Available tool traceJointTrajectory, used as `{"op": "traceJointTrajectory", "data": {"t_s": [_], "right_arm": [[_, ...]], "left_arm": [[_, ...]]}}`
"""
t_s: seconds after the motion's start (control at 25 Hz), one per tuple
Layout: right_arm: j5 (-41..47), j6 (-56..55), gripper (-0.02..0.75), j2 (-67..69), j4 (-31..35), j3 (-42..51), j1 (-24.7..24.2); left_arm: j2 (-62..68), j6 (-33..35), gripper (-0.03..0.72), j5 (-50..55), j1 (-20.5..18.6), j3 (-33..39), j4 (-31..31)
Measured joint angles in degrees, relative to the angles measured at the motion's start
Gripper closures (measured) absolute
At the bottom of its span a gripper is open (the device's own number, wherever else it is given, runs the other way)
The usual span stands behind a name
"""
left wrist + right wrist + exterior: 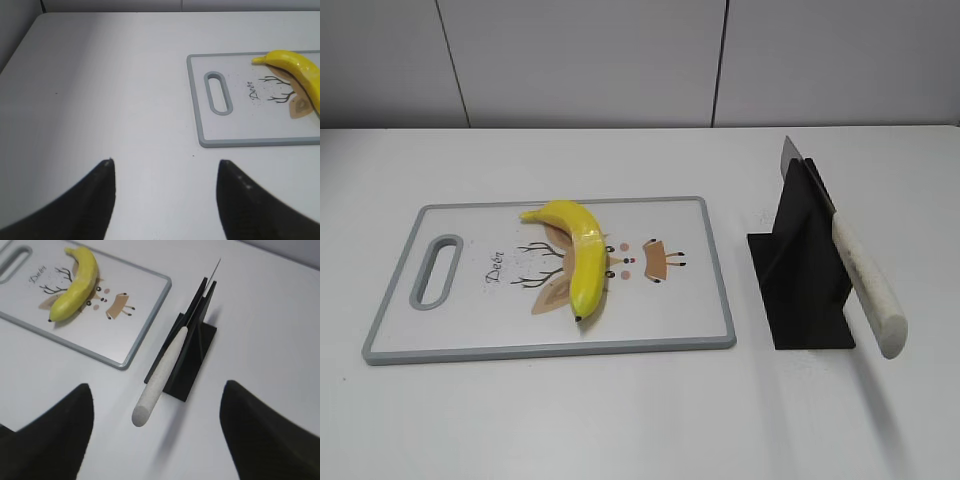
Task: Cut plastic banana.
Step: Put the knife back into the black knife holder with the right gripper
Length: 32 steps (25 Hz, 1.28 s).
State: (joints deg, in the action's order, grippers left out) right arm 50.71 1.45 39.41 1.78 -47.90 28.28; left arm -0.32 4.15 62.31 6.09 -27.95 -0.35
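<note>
The plastic banana (579, 258) is glossy yellow and curved, lying on a white cutting board (695, 300) with a grey rim and a deer drawing. It also shows in the left wrist view (298, 70) and the right wrist view (77, 285). A knife with a white handle (865, 285) rests in a black stand (800, 270), handle sticking out toward the front; the right wrist view shows it too (162, 375). My left gripper (164, 172) is open and empty over bare table left of the board. My right gripper (157, 395) is open and empty, above the knife handle's end.
The board (200, 120) has a handle slot (437, 270) at its left end. The black stand (192, 355) sits right of the board (145, 330) on the white table. A grey panelled wall runs behind the table.
</note>
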Motion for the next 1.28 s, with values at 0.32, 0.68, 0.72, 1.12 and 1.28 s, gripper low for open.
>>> {"op": "traceJointTrajectory", "data": {"t_s": [0.32, 0.68, 0.72, 1.12, 1.28], "right_arm": [[1.26, 2.67, 0.146, -15.34, 0.35, 8.78, 0.0], [6.27, 2.79, 0.148, -29.78, 1.2, 17.43, 0.0], [7.08, 2.79, 0.148, -31.16, 1.2, 17.9, 0.0], [8.61, 2.79, 0.148, -39.64, 1.26, 18.85, 0.0], [8.61, 2.87, 0.149, -39.71, 1.51, 18.85, 0.0]], "left_arm": [[0.0, 0.0, 0.101, 0.0, 0.0, 0.0, 0.0], [0.0, 0.0, 0.101, 0.0, 0.0, 0.0, 0.0], [0.0, 0.0, 0.101, 0.0, 0.0, 0.0, 0.0], [0.0, 0.0, 0.103, 0.0, 0.0, 0.0, 0.0], [0.0, 0.0, 0.103, 0.0, 0.0, 0.0, 0.0]]}}
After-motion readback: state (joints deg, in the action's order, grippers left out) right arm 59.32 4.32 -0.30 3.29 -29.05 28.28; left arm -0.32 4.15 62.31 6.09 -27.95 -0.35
